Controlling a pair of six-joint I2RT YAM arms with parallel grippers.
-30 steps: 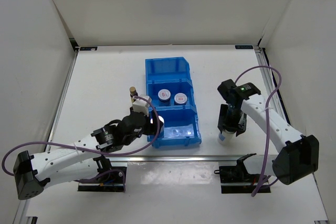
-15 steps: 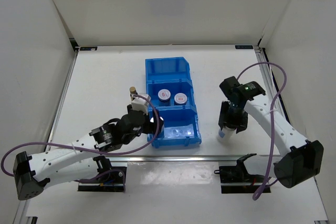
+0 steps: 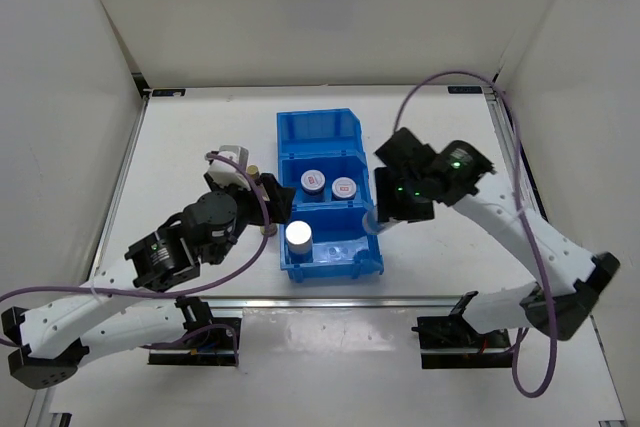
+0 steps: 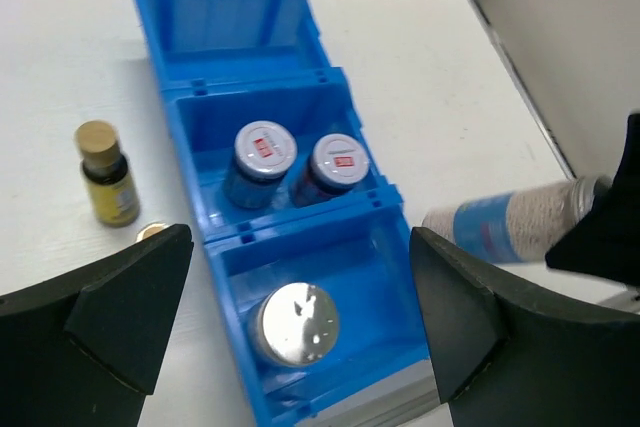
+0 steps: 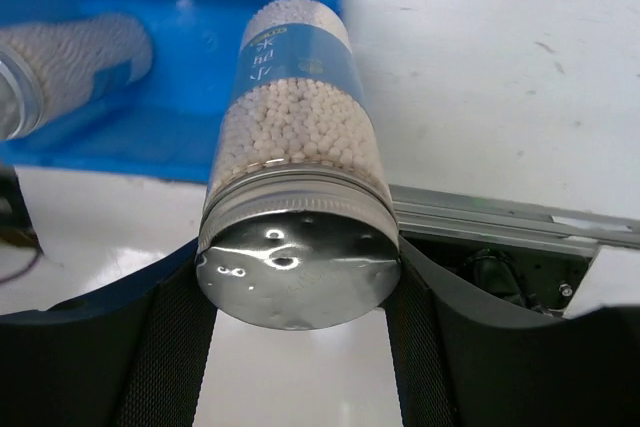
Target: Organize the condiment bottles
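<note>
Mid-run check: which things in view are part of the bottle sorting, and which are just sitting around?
Part of the job:
- silver-topped cylinder, held tilted by the right gripper
- second silver-topped cylinder, in the bin's near compartment
- two white-lidded jars, middle compartment
- amber bottle on the table
- left gripper, open
- blue bin

Just there:
- table

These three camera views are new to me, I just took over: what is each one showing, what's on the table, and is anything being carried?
The overhead view looks down on two robot arms bolted at the table's near edge. The other two views come from cameras on their wrists. On the table is a blue bin with three compartments: two white-lidded jars in the middle one, a silver-topped cylinder in the near one. Left of the bin stands an amber bottle. The left tool is open and empty above the bin. The right tool grips a second cylinder, tilted, at the bin's right edge.
</note>
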